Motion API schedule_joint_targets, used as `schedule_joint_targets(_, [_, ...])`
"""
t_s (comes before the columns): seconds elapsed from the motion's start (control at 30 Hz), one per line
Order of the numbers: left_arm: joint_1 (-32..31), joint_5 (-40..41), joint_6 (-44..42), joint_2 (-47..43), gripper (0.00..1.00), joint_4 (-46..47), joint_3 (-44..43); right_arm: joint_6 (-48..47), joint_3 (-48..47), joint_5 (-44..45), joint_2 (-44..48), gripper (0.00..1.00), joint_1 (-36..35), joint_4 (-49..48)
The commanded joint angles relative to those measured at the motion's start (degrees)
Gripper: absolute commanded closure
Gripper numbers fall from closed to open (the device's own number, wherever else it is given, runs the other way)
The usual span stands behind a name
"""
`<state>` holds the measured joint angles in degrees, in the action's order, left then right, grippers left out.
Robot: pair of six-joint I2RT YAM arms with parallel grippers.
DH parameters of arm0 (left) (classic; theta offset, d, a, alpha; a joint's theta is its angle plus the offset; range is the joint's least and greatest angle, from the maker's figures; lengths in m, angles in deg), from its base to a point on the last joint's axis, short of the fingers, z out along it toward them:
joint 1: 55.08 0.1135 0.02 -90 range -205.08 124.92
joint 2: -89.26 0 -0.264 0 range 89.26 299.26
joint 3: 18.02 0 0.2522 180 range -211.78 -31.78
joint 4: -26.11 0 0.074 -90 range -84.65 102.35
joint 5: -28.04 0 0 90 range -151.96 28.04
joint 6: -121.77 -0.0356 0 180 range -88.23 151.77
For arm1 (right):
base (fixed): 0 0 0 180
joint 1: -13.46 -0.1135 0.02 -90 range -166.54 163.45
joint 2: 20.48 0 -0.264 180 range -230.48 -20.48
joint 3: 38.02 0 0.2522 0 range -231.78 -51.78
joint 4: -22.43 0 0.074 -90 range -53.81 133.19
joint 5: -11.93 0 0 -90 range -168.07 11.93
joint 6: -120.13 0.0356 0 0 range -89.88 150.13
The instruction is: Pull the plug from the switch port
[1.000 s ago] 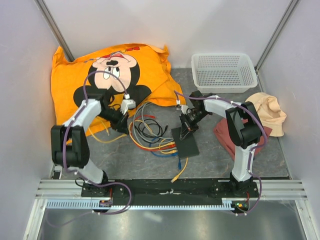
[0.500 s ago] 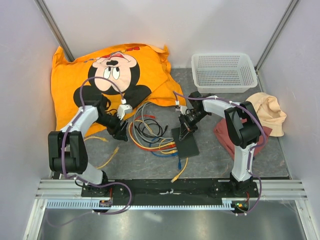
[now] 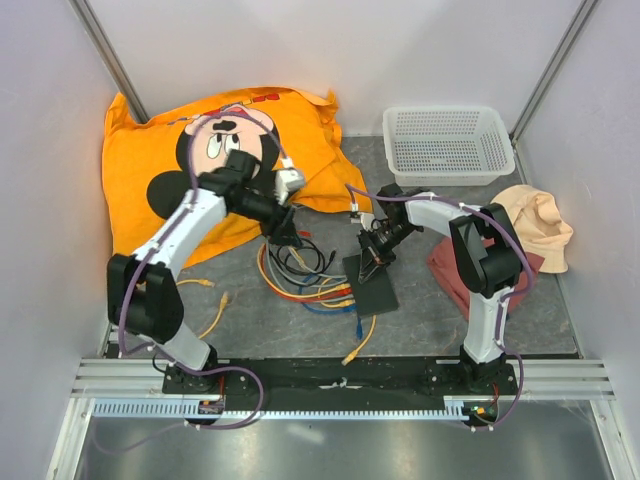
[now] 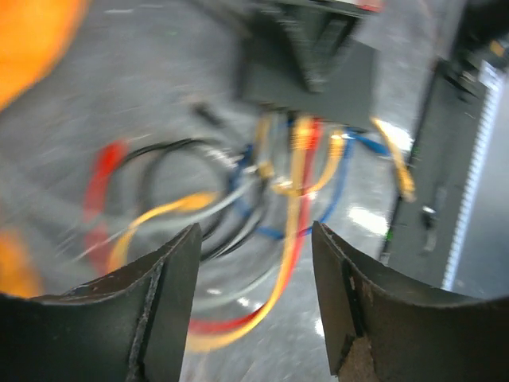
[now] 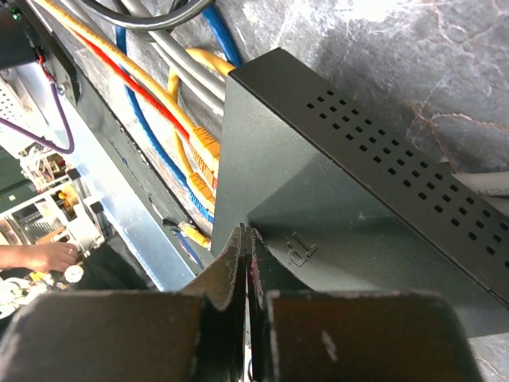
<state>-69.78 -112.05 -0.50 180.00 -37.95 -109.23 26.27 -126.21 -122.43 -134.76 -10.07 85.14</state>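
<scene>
Lying flat: matte-black vented switch (image 3: 378, 292) | left gripper (image 4: 254, 239) jaws wide, empty | right gripper (image 5: 246, 235) jaws closed

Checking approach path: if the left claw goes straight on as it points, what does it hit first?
Probably the tangle of yellow, red and blue cables ahead of the open left claw; the flat matte-black switch box lies beyond. Blurred view, so depth is unsure.

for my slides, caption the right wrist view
Right gripper, jaws shut, tips on the black switch, coloured cables at its edge
</scene>
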Motion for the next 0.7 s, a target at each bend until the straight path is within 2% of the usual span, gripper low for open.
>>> schedule_joint_targets(0.0, [-10.7,-2.0,5.3,3.2,0.42,4.6,2.9,-6.5,1.4,19.3,-8.8,1.0,-0.4,-5.0])
schedule_joint_targets(0.13, [-14.9,-4.6,13.7,3.5,0.44,14.1,10.0,-5.0,-0.5,17.7,-10.2,1.0,-0.1,-1.8])
schedule_joint_targets(0.2, [-15.3,-2.8,16.9,2.8,0.46,20.7,14.0,-4.7,-0.7,19.1,-9.2,1.0,0.1,-2.0])
schedule_joint_targets(0.23, [-15.3,-1.6,20.4,2.6,0.46,27.1,17.4,-3.9,-0.7,19.4,-8.8,1.0,0.2,-2.0])
schedule_joint_targets(0.3, [-15.3,0.1,24.4,3.1,0.47,32.3,19.7,-3.9,0.1,19.8,-7.0,1.0,0.2,-1.6])
schedule_joint_targets(0.33, [-15.3,0.2,29.3,3.4,0.46,37.9,21.1,-4.1,0.5,20.3,-6.4,1.0,0.2,-1.5])
schedule_joint_targets(0.4, [-15.6,0.2,36.4,5.0,0.44,42.5,21.8,-5.1,2.4,21.7,-5.3,1.0,0.5,-1.6])
schedule_joint_targets(0.53, [-17.4,2.2,36.9,9.0,0.43,44.6,18.8,-4.8,4.0,20.9,-6.7,1.0,1.1,-2.1])
schedule_joint_targets(0.67, [-17.6,3.1,38.2,13.8,0.44,42.4,14.9,-4.9,3.2,20.4,-6.6,1.0,1.3,-2.0])
